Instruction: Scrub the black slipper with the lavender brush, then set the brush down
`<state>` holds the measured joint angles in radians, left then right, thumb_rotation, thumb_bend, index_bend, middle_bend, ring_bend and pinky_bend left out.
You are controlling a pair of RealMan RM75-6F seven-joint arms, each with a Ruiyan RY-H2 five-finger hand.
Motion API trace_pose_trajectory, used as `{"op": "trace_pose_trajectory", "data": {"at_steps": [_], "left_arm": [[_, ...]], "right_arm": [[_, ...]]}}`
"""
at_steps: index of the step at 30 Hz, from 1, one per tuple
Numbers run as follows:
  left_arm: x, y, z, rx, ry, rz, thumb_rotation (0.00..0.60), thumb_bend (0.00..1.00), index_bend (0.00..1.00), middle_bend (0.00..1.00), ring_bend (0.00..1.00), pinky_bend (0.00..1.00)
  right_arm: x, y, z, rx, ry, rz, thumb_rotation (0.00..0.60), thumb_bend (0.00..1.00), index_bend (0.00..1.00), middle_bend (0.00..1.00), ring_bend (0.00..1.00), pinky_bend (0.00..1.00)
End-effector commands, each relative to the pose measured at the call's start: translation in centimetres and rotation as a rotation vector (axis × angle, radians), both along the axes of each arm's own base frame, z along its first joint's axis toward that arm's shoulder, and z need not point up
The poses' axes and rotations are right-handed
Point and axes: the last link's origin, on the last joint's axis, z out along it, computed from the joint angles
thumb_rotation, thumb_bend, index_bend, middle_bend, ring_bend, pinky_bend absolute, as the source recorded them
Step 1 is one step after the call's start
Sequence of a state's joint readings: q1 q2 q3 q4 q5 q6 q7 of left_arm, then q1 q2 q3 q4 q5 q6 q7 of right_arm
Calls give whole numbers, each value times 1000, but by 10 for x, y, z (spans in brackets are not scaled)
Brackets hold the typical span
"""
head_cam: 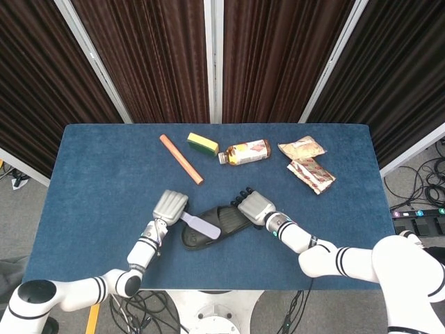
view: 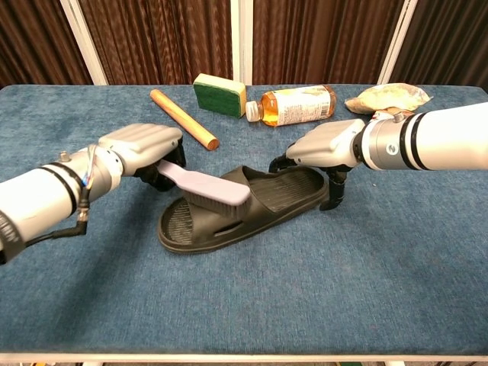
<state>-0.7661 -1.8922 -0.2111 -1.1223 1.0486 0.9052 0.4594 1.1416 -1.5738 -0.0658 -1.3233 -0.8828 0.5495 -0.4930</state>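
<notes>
The black slipper (view: 259, 200) (head_cam: 229, 220) lies on the blue table near its front edge, toe end to the left. My left hand (view: 141, 149) (head_cam: 170, 207) grips the handle of the lavender brush (view: 207, 187) (head_cam: 202, 226), whose bristles press on the slipper's strap and footbed. My right hand (view: 329, 149) (head_cam: 253, 206) rests on the slipper's right end, fingers curled down over its rim and holding it in place.
Behind the slipper lie an orange wooden stick (view: 183, 118) (head_cam: 181, 159), a green-and-yellow sponge (view: 219, 94) (head_cam: 202, 144) and an amber bottle (view: 293, 104) (head_cam: 246, 152) on its side. Two snack packets (head_cam: 306, 164) sit at the back right. Blue cloth stretches bare in front and to the left.
</notes>
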Motion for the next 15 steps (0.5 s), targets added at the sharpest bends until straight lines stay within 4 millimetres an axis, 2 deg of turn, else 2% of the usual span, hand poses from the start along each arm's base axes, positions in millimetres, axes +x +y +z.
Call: {"op": "trace_pose_trajectory", "data": {"at_steps": [1, 5, 8, 11, 15], "left_arm": [[-5, 16, 1, 48, 33, 40, 600, 782, 1000, 1000, 1000, 1000], [-18, 28, 12, 84, 33, 94, 600, 782, 1000, 1000, 1000, 1000], [-26, 29, 23, 89, -31, 146, 600, 782, 1000, 1000, 1000, 1000], [-25, 20, 36, 76, -129, 160, 600, 782, 1000, 1000, 1000, 1000], [-19, 0, 47, 51, -181, 90, 600, 781, 1000, 1000, 1000, 1000]], "right_arm": [[1, 1, 0, 0, -1, 3, 600, 170, 212, 271, 79, 99], [1, 1, 0, -3, -3, 5, 600, 170, 213, 271, 79, 99], [0, 1, 1, -7, -2, 6, 600, 170, 213, 272, 79, 100], [0, 1, 2, -9, -3, 4, 600, 170, 213, 271, 79, 100], [1, 0, 2, -9, -4, 4, 600, 171, 213, 272, 79, 100]]}}
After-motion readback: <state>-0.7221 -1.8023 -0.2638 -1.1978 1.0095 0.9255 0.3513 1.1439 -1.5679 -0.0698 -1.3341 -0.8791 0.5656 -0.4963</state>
